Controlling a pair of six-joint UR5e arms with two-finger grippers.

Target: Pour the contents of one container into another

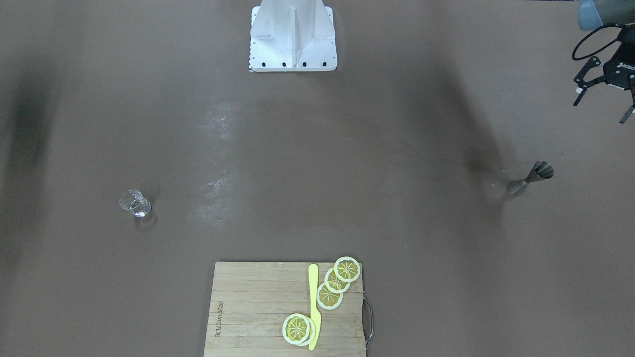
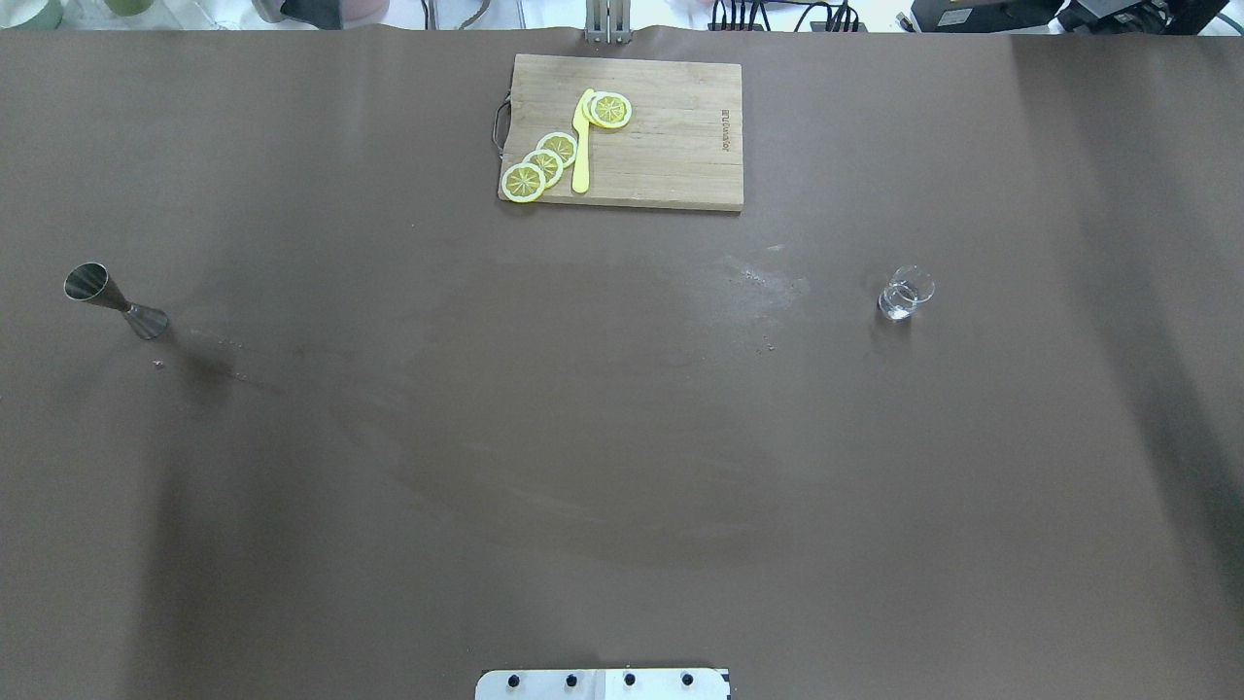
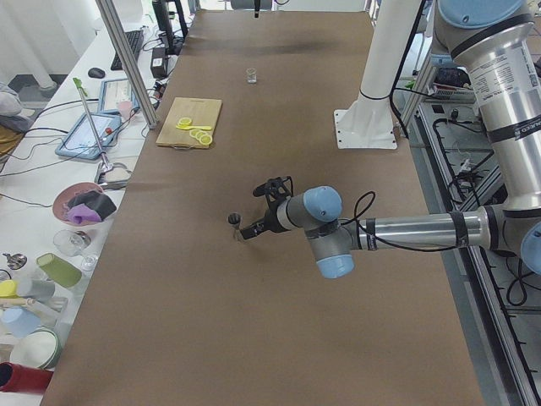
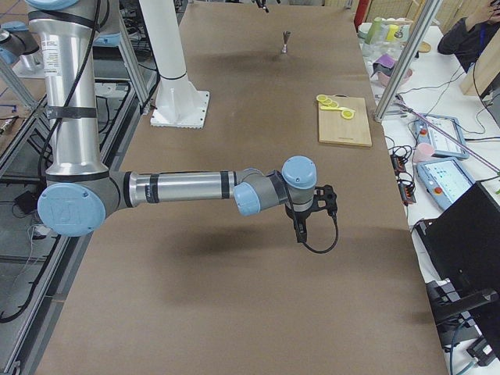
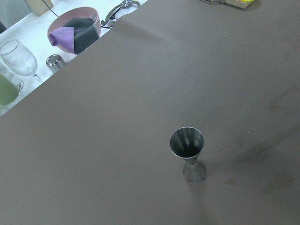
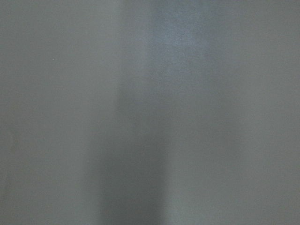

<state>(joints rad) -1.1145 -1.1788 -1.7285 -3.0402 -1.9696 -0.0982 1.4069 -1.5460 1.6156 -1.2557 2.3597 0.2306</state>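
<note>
Steel jigger upright, looks empty; glass has clear liquid. My left fingers spread wide, holding nothing, hovering nr jigger. Right fingers: spread wide too, holding nothing.

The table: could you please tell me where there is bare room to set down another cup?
The wide brown stretch between the jigger and the glass, down to the robot base, is bare. On the cutting board, the right half in the overhead view is free; the left half is crowded with lemon slices and a knife.
</note>
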